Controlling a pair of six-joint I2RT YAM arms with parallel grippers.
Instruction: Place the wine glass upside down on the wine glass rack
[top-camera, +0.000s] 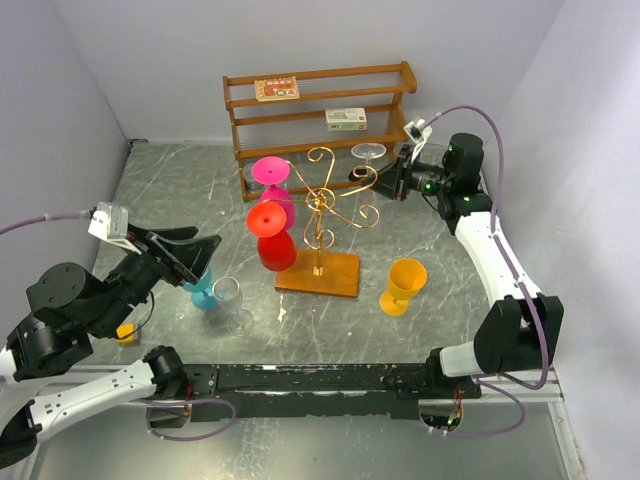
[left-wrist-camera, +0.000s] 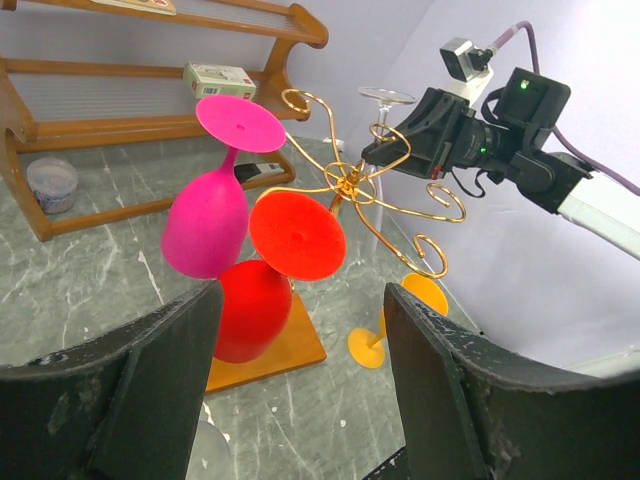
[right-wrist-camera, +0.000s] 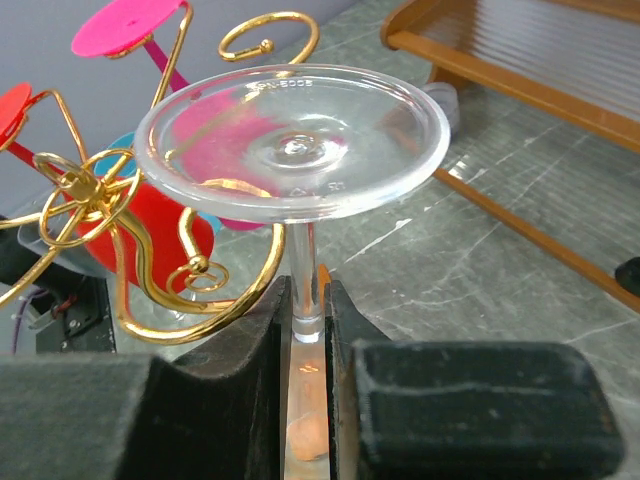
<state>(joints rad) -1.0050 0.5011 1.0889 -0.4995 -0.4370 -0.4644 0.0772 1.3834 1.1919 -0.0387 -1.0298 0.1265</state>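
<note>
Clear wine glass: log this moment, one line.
right gripper shut on clear wine glass stem, foot up | beside rack arm | left gripper open

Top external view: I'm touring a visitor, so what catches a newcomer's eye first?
The gold wine glass rack at the table's middle, with a pink glass and a red glass hanging upside down on its left side. Next, the right gripper holds a clear wine glass upside down by its stem, beside the rack's right arms.

Black motor joints (top-camera: 60, 295), white arm links (top-camera: 490, 250), lilac cables (top-camera: 470, 107), green status light (left-wrist-camera: 522, 85).
</note>
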